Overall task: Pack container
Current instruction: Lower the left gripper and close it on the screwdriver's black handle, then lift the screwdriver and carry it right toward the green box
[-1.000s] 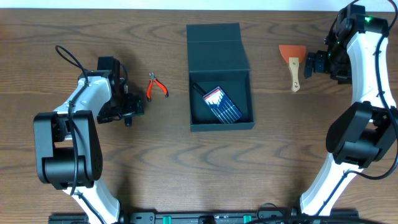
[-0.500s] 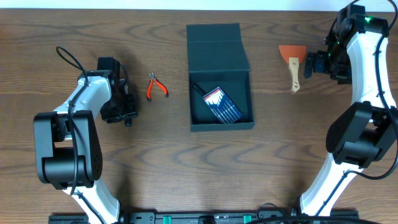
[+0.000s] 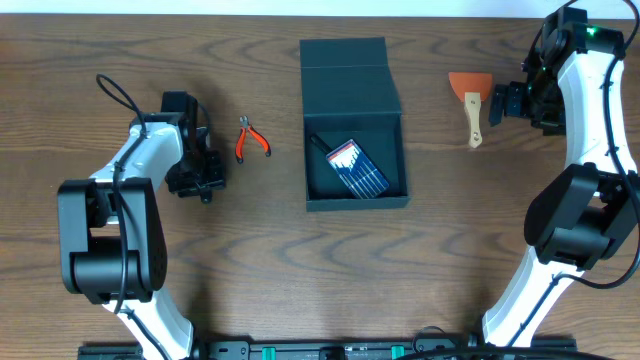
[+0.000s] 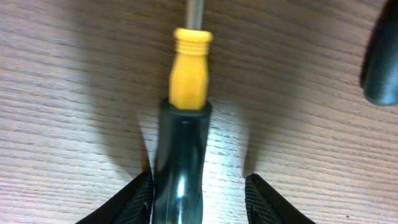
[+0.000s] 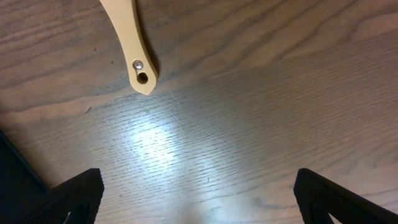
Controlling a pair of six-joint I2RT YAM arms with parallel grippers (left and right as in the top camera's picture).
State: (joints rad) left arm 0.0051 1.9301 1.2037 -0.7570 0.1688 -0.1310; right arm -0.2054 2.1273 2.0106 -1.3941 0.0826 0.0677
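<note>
The container point(image 3: 352, 75) is a dark teal-grey box in the middle of the table, its lid flapped open toward the far side. A blue-and-white pack point(image 3: 358, 167) lies inside. My left gripper point(image 3: 197, 180) is down on the table left of the box. In the left wrist view its fingers point(image 4: 140, 202) straddle the black-and-yellow handle of a screwdriver point(image 4: 186, 81). The left pad touches the handle; a strip of table shows between the handle and the right pad. My right gripper point(image 3: 500, 103) hangs open beside a scraper point(image 3: 472, 100) with an orange blade.
Orange-handled pliers point(image 3: 251, 140) lie between my left gripper and the box. The scraper's tan handle end point(image 5: 138, 68) shows ahead of my right gripper point(image 5: 199, 193). A dark rounded shape point(image 4: 380, 62) sits at the right edge of the left wrist view.
My left gripper's jaws have narrowed from wide open around the screwdriver handle, and the left wrist has shifted slightly. The right arm has not moved.
</note>
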